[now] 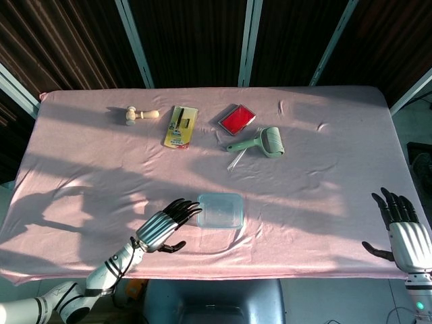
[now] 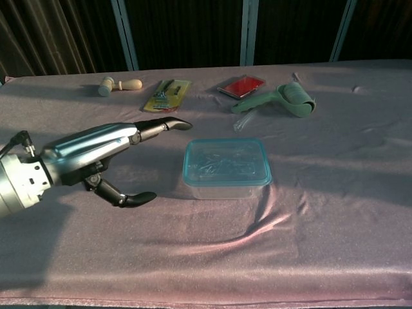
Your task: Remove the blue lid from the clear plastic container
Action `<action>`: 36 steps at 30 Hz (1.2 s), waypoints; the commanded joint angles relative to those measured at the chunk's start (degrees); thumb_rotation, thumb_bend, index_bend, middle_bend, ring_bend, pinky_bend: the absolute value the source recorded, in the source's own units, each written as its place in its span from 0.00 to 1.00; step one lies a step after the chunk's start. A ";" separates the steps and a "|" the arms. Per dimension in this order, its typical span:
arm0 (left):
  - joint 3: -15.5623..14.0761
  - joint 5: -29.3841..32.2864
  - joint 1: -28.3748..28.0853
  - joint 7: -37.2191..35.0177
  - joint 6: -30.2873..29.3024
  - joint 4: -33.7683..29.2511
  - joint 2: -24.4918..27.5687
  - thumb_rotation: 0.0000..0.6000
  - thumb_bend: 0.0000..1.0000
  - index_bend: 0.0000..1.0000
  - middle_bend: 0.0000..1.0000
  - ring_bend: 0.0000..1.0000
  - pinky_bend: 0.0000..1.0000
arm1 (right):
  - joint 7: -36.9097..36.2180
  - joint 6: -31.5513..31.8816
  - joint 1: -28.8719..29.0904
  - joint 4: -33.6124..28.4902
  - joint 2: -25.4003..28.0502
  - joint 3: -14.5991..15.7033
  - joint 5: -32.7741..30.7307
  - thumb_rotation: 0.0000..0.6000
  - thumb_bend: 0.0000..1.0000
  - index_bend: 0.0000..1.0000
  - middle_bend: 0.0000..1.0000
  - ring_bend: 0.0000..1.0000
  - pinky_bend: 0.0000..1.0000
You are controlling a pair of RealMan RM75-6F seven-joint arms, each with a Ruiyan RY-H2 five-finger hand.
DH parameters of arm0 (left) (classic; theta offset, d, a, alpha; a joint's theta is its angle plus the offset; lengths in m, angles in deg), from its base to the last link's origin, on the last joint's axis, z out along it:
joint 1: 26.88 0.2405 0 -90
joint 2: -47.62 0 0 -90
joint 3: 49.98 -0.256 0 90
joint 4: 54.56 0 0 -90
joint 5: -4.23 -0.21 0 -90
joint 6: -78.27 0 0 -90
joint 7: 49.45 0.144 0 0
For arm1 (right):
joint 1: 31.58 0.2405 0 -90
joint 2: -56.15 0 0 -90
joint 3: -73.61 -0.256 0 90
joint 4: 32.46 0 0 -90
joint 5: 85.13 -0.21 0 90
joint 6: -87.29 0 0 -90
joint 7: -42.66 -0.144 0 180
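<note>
The clear plastic container point(image 2: 226, 168) sits near the middle of the bench point(image 1: 337, 196), towards its near edge, on the pink cloth point(image 1: 81, 175) that covers the whole top. Its blue lid point(image 2: 226, 161) is on, lying flat and square over the rim.

The left robot hand point(image 2: 106, 158) reaches in from the near left and hangs just left of the container, fingers point(image 1: 181, 208) stretched towards it and the thumb dropped low, so the hand is spread wide with nothing in it (in the head view the fingertips lie just beside the container's left edge; whether they touch it I cannot tell).

The right robot hand point(image 1: 403, 231) shows only in the head view, at the near right corner of the bench, well apart from the container, fingers pointing level towards the far side and parted, thumb out to the side, holding nothing.

Along the far side, left to right: a small wooden stamp point(image 1: 141, 115) lying on its side, a yellow card pack point(image 1: 181, 126), a red pad point(image 1: 237, 119) in a dark frame, and a green lint roller point(image 1: 260, 142).
</note>
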 commanded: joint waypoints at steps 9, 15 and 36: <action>2.08 7.78 -5.47 3.95 6.69 6.60 -5.65 1.00 0.29 0.00 0.00 0.00 0.00 | -2.03 -0.61 0.06 0.29 1.11 0.71 0.92 1.00 0.20 0.00 0.00 0.00 0.00; 2.37 9.70 -7.03 4.62 7.61 7.13 -6.60 1.00 0.28 0.00 0.00 0.00 0.00 | -1.56 -0.77 0.11 0.09 0.94 0.65 0.67 1.00 0.20 0.00 0.00 0.00 0.00; 4.18 15.66 -10.81 8.22 8.00 10.54 -13.40 1.00 0.28 0.00 0.00 0.00 0.00 | -1.30 -1.31 0.08 -0.07 1.27 0.65 -0.12 1.00 0.20 0.00 0.00 0.00 0.00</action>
